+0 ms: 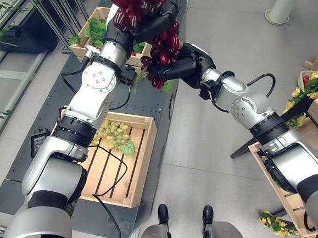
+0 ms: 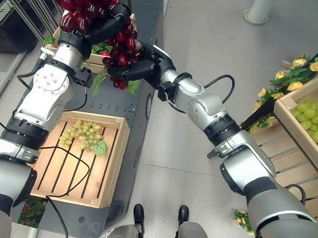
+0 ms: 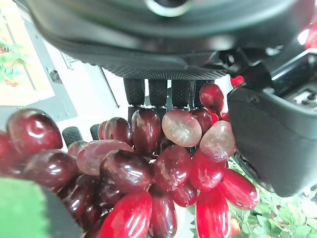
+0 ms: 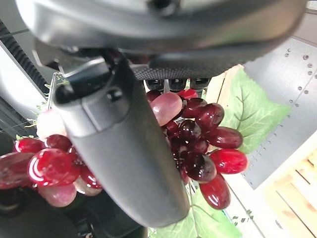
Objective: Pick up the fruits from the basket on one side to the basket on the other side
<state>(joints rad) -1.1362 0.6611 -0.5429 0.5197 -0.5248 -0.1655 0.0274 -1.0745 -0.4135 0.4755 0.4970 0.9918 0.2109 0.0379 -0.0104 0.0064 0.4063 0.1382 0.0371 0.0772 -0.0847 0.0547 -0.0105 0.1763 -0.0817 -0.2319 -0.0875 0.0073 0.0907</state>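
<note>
A bunch of red grapes [image 1: 156, 42] is held in the air above the dark cart [image 1: 152, 100], clasped by the left robot hand [image 1: 154, 20], with the right robot hand [image 1: 174, 68] still open around it. A handover seems in progress. Next, the right fingers should close and the left fingers should be released, so the bunch can be carried to the right crate [image 2: 307, 118].

Both silver-grey arms reach far forward and meet high up, the dark left hand [image 1: 152, 21] above with its fingers curled round a bunch of glossy dark-red grapes [image 1: 161, 47], the dark right hand [image 1: 178, 68] just below, its fingers and thumb open around the same bunch.
</note>
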